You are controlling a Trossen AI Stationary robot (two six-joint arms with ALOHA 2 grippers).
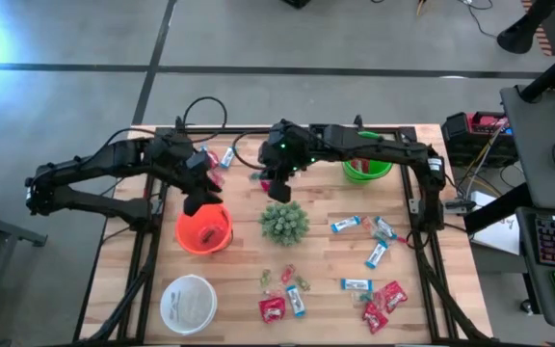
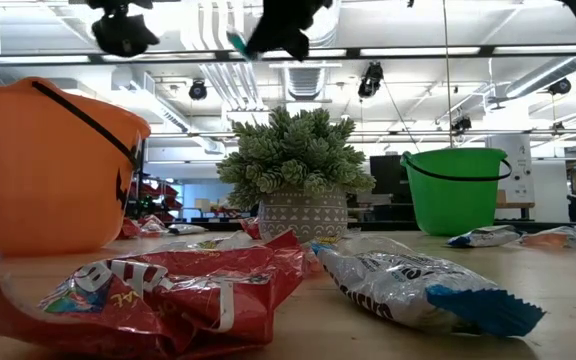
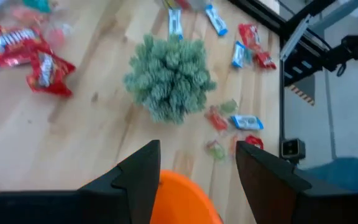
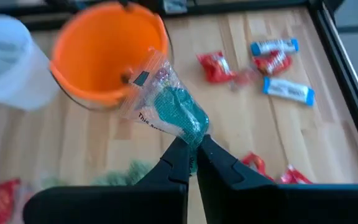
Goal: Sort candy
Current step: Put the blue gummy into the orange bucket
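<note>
Most candy (image 1: 369, 289) still lies loose across the lower right of the tabletop (image 1: 326, 260), so we judge sorting barely begun: right claw (image 4: 194, 146) clenched on a green sweet (image 4: 179, 115), left claw (image 3: 197, 162) released above the orange bucket (image 1: 203, 229).

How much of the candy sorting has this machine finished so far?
Little looks finished: the high view shows just one small item in the orange bucket. In hand: the right end effector pinches a clear packet of green candy, and the left end effector hangs open above the bucket. Many candies remain scattered on the table.
</note>
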